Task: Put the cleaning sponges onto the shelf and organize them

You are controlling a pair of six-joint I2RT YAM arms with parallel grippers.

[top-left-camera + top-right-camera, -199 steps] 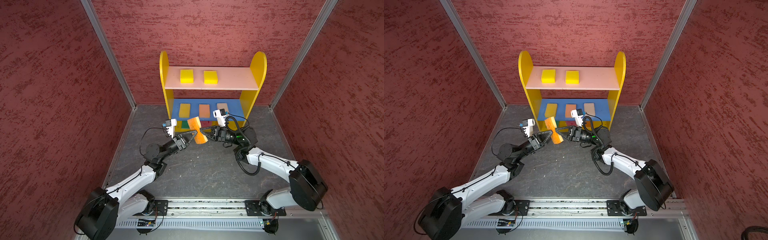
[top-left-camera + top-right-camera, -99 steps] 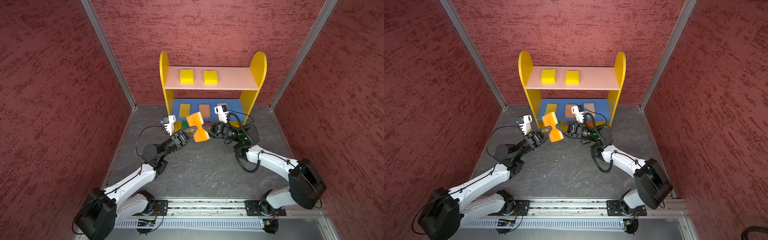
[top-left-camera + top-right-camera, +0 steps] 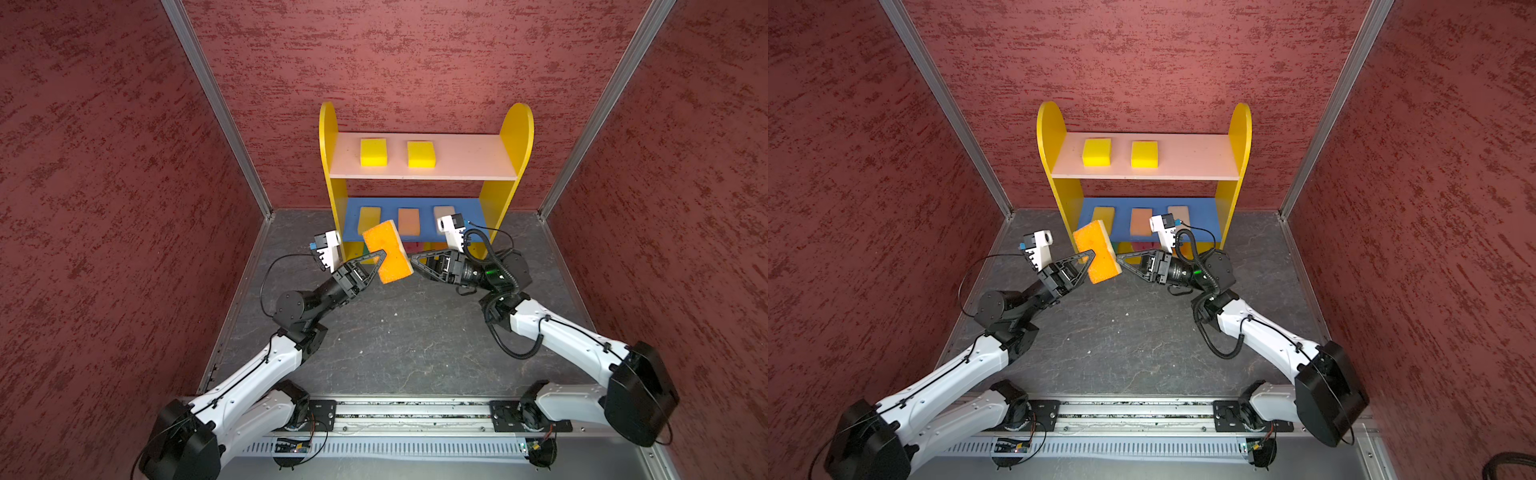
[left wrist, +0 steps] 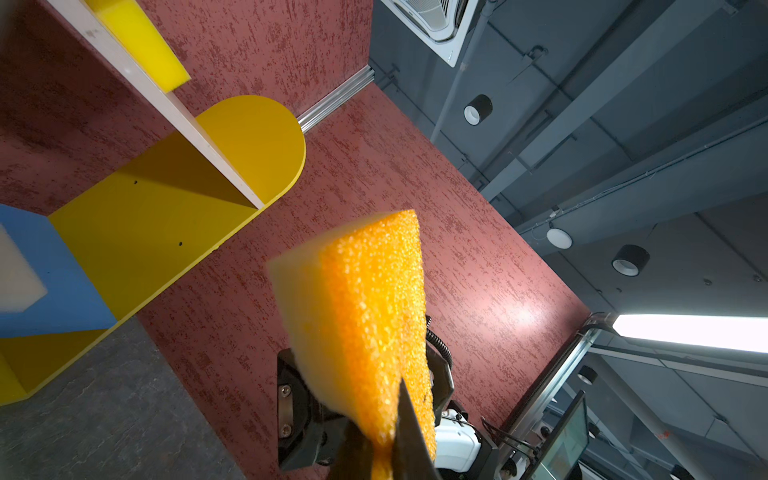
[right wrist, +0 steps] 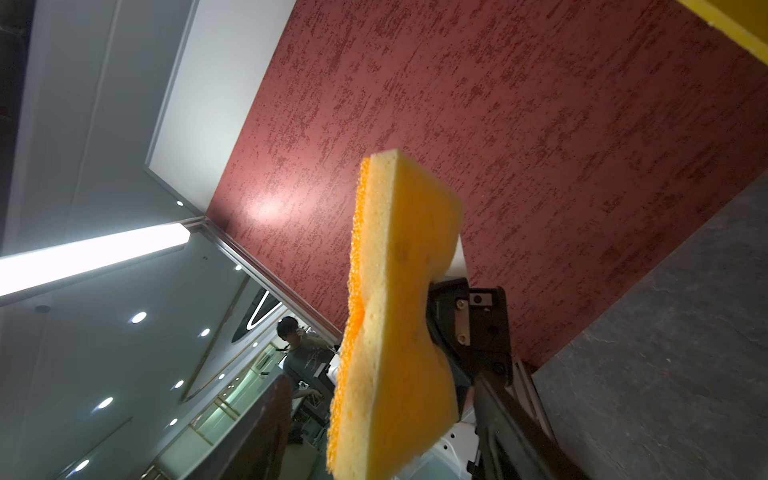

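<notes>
One orange sponge (image 3: pixel 394 266) in air over counter (image 3: pixel 395 340), centre, just short of shelf (image 3: pixel 517 137) at 12 o'clock. Left pincer (image 3: pixel 383 254) reaches from 8 o'clock, clenched on sponge's waist, foam squashed: sole grip. Right pincer (image 3: pixel 411 262) at 3 o'clock, spread around sponge's edge, not squeezing; looks like handover. Top board (image 3: pixel 469 160): two yellow sponges (image 3: pixel 373 152) at left, right part bare, likely slot.
</notes>
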